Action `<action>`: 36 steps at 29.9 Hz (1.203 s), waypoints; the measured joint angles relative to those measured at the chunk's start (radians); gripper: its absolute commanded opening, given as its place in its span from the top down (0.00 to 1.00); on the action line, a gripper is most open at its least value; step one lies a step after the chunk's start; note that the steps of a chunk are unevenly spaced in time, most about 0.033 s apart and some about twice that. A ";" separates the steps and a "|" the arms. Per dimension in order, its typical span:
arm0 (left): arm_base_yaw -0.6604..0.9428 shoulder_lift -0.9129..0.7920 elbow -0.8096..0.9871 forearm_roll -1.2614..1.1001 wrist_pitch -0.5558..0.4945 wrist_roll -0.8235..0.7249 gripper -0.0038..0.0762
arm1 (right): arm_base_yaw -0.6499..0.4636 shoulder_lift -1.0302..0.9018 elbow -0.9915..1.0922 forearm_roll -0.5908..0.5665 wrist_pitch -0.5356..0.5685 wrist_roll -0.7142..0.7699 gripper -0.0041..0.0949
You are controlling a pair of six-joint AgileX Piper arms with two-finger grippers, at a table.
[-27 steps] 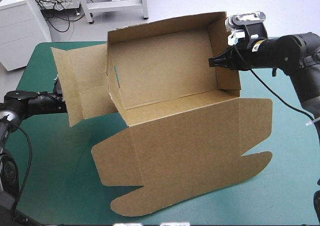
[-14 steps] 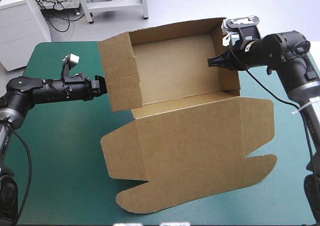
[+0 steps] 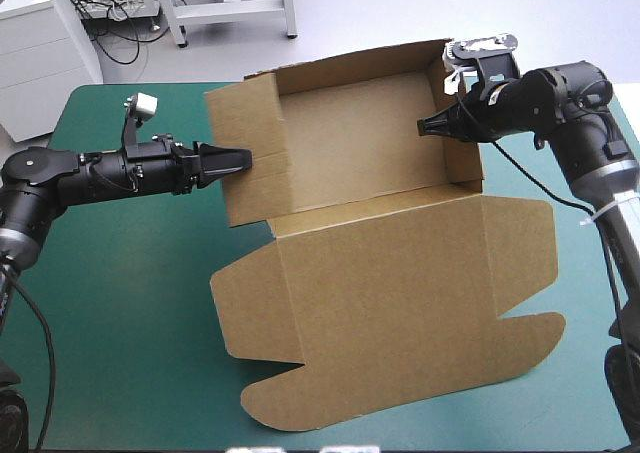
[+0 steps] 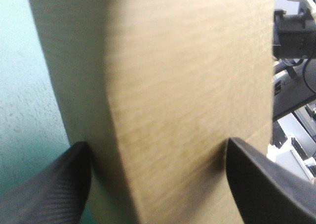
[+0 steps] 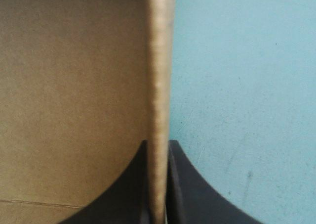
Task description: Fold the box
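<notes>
You have one brown cardboard box [image 3: 350, 143]. Your right gripper [image 3: 421, 125] has its fingers pinching the three-o'clock wall, and your left gripper [image 3: 241, 158] has its fingers spread against the nine-o'clock wall.

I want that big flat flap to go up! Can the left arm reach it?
Probably yes. The left gripper is open against the box's left wall, holding nothing, and the flat lid lies bare close by, with nothing in between.

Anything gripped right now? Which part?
The right gripper is shut on the box, pinching its right side wall. The left gripper is open at the left wall, holding nothing.
</notes>
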 measured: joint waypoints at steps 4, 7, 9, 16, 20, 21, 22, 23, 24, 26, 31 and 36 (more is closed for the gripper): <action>-0.027 -0.001 0.000 0.000 0.000 0.000 0.29 | 0.000 0.003 0.000 -0.001 0.010 0.004 0.96; -0.036 -0.002 0.000 0.000 0.000 0.003 0.29 | 0.000 0.003 0.000 -0.002 0.016 0.014 0.96; -0.036 -0.002 0.000 0.000 0.000 0.003 0.29 | 0.000 0.003 0.000 -0.004 0.021 0.026 0.96; -0.057 -0.002 -0.031 0.036 -0.008 -0.001 0.31 | 0.030 0.003 0.000 -0.032 0.049 0.090 0.96; -0.128 -0.002 -0.106 0.199 -0.098 -0.128 0.31 | 0.081 0.003 0.000 -0.100 0.028 0.148 0.96; -0.149 -0.002 -0.127 0.251 -0.125 -0.172 0.31 | 0.092 0.003 0.000 -0.118 0.025 0.160 0.96; -0.167 -0.002 -0.145 0.292 -0.141 -0.219 0.31 | 0.099 0.003 0.000 -0.131 0.022 0.166 0.96; -0.189 -0.002 -0.161 0.343 -0.160 -0.269 0.31 | 0.108 0.003 0.000 -0.149 0.018 0.175 0.96; -0.210 -0.002 -0.173 0.395 -0.180 -0.322 0.31 | 0.115 0.003 0.000 -0.160 0.017 0.184 0.96; -0.243 -0.002 -0.183 0.480 -0.208 -0.417 0.31 | 0.121 0.003 0.000 -0.170 0.016 0.194 0.96; -0.320 -0.003 -0.185 0.703 -0.275 -0.638 0.31 | 0.124 0.003 0.000 -0.175 0.015 0.206 0.96; -0.378 -0.003 -0.185 0.817 -0.354 -0.774 0.32 | 0.138 0.003 0.000 -0.181 0.013 0.210 0.96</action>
